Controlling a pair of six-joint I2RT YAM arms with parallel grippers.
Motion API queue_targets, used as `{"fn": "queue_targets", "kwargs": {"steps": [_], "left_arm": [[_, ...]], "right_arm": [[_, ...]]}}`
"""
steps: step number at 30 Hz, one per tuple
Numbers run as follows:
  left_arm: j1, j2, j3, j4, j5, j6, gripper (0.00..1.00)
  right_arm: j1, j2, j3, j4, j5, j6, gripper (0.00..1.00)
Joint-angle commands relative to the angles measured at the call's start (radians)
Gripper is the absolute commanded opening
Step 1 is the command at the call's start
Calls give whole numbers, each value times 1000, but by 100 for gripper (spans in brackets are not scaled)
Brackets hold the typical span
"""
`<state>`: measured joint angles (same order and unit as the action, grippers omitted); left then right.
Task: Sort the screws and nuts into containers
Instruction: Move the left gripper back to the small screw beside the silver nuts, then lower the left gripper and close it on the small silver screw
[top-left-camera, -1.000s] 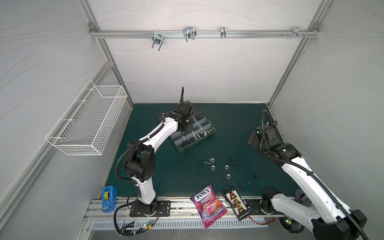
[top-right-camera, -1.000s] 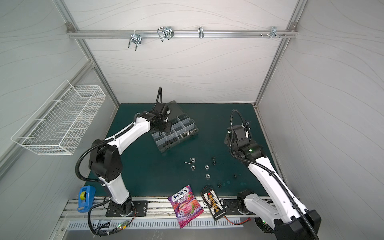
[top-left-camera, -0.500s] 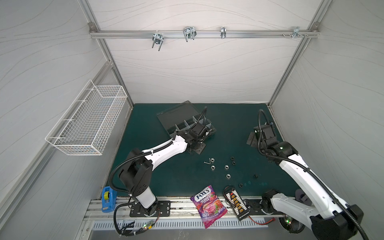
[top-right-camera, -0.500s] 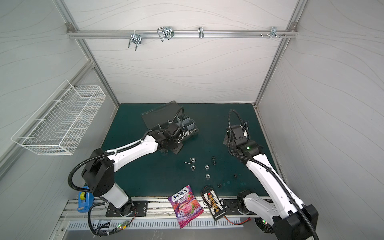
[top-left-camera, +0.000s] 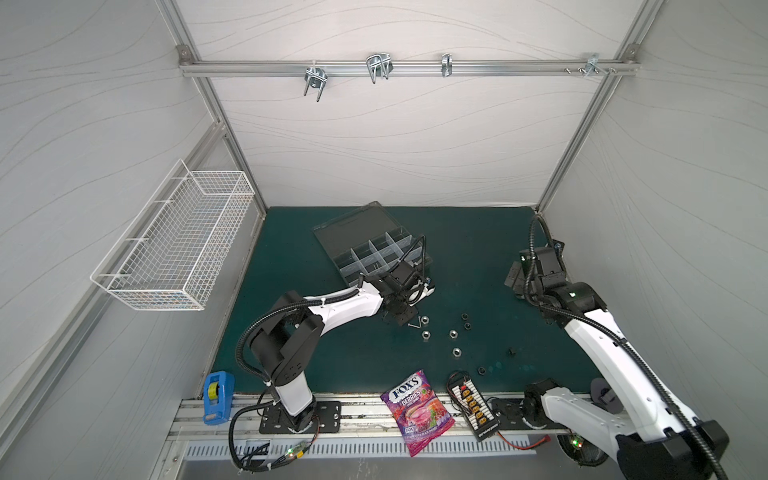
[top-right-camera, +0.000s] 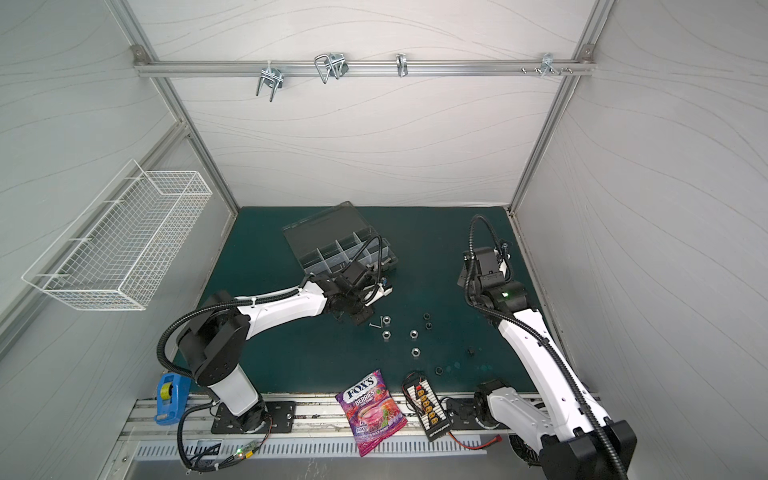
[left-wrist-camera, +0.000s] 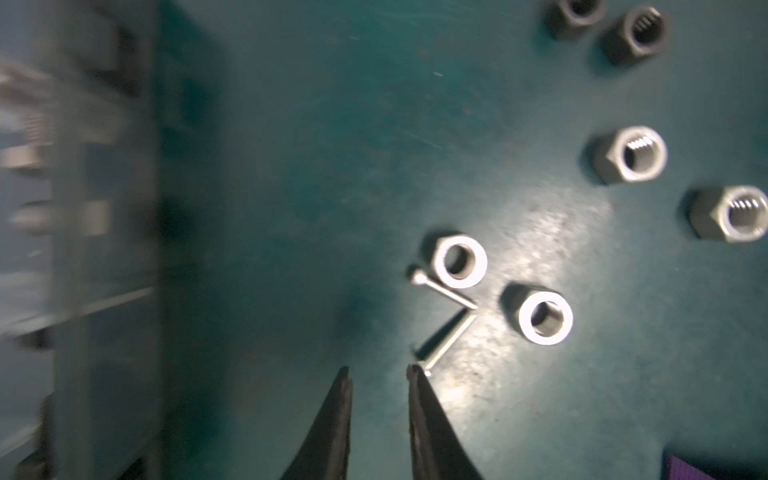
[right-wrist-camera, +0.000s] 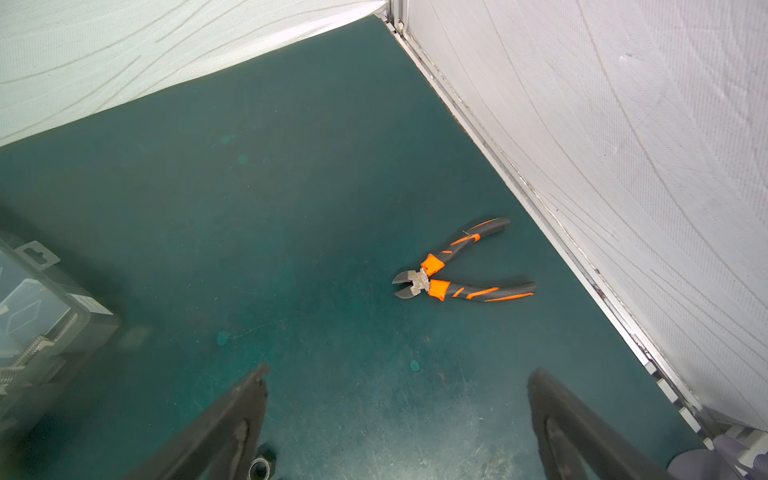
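The smoky-grey organizer box (top-left-camera: 374, 253) lies open at the back middle of the mat, its containers parted by clear dividers. In front of it lie loose parts. Two thin silver screws (left-wrist-camera: 444, 289) (left-wrist-camera: 446, 343) form a V beside silver nuts (left-wrist-camera: 459, 262) (left-wrist-camera: 544, 318). More silver nuts (top-left-camera: 453, 333) and black nuts (top-left-camera: 465, 316) lie to the right. My left gripper (left-wrist-camera: 378, 372) hangs low over the mat, narrowly open and empty, one tip almost at a screw's end. My right gripper (right-wrist-camera: 399, 372) stands wide open and empty over bare mat at the right.
Orange-handled cutters (right-wrist-camera: 440, 282) lie near the right wall. A candy bag (top-left-camera: 417, 409) and a yellow-plug connector board (top-left-camera: 471, 405) sit at the front edge. A blue tape dispenser (top-left-camera: 216, 392) stands front left. A white wire basket (top-left-camera: 178, 245) hangs on the left wall.
My left arm has swung from above the organizer box forward and down to the loose screws and nuts. The right arm has only shifted slightly.
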<state>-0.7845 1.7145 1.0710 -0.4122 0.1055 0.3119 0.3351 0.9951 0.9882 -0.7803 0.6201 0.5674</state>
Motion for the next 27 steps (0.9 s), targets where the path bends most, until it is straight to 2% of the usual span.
{"fn": "queue_targets", "kwargs": {"steps": [1,8,27], "left_arm": [[-22,37,-2,34,56,81,27],[-44,52,-17,15,83,114,30],[-46,126,26,9,5,110,33]], "right_arm": [[-8,-11,7,-23,1,-6,99],[-10,-7,11,-21,-5,-4,99],[-14,-3,4,-8,-30,3,99]]}}
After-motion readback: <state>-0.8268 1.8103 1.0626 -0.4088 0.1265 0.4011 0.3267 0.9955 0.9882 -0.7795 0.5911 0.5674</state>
